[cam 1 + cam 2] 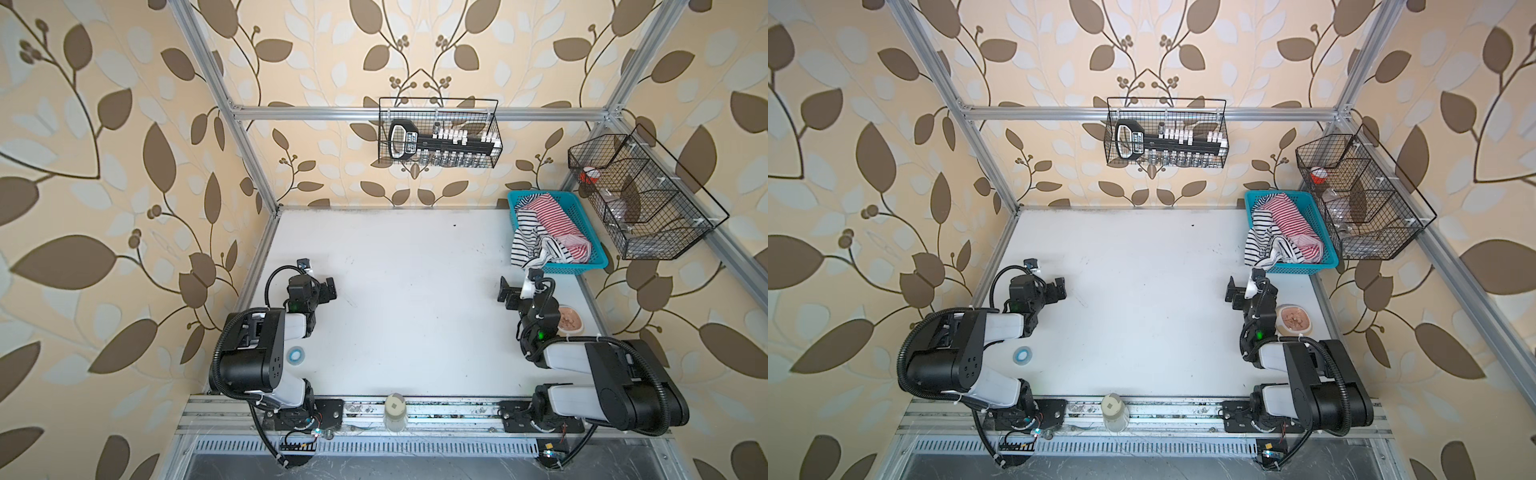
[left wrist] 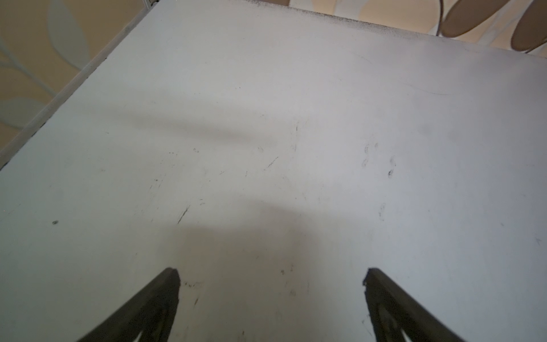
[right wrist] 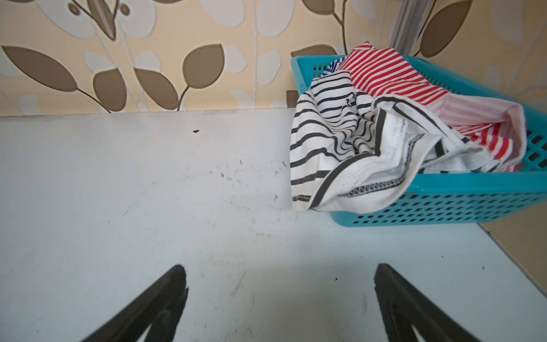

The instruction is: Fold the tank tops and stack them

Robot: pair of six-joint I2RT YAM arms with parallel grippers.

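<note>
Scuffed white table (image 1: 399, 291) inside a metal frame, leaf wallpaper all round. The tank tops (image 1: 540, 232) lie crumpled, no clear long axis, in the teal basket (image 1: 598, 259) at upper right; the black-striped top (image 3: 331, 139) spills over its rim. Left gripper (image 2: 270, 278) and right gripper (image 3: 279, 275) hover with jaws wide open, empty.

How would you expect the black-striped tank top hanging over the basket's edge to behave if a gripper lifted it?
The black-striped tank top lies crumpled and drapes over the basket rim, so it is probably floppy and would sag from a pinch. It looks like thin knit, likely light. It overlaps the red-striped tank top, so lifting may drag that along.
</note>
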